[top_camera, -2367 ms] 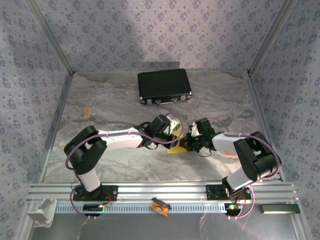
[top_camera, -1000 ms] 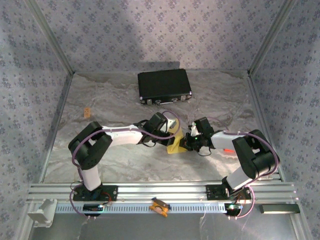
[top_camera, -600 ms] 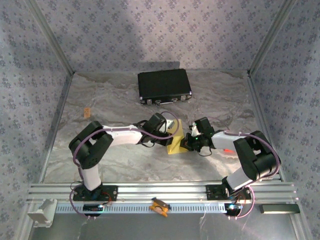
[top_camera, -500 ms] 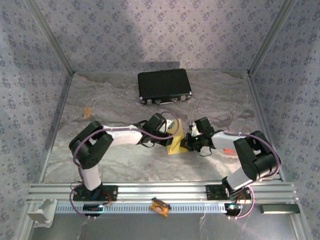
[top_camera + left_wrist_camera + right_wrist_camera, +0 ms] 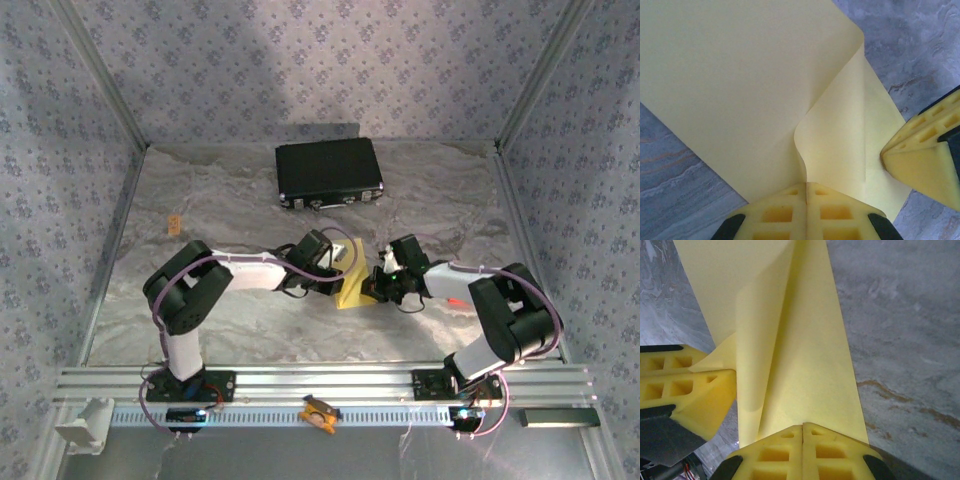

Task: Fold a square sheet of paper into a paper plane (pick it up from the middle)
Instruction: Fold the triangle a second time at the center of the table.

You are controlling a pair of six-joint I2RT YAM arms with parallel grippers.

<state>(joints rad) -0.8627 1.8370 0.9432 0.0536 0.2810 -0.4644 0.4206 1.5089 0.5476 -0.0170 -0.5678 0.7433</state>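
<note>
Left wrist view: my left claw (image 5: 806, 187) is clenched on the edge of the yellow sheet of paper (image 5: 740, 75), its pads flush together with the paper pinched between them. A loose flap curls up right at the pinch.
Right wrist view: my right claw (image 5: 803, 427) is clenched on the same sheet, at the end of a long folded panel.
Sheet position: on the table (image 5: 230, 200), on the near side of the black case (image 5: 329, 172) and apart from it, held between my two claws.
Handling: I judge it very light, thin and limp. It will take a crease for good, tear if tugged, and may slide out of the foam pads.
Best hold: I would pinch at an edge close to the crease, one claw on each side.
Count: one sheet, one black case, two claws, and one orange clip (image 5: 318, 412) much nearer me than the case.
</note>
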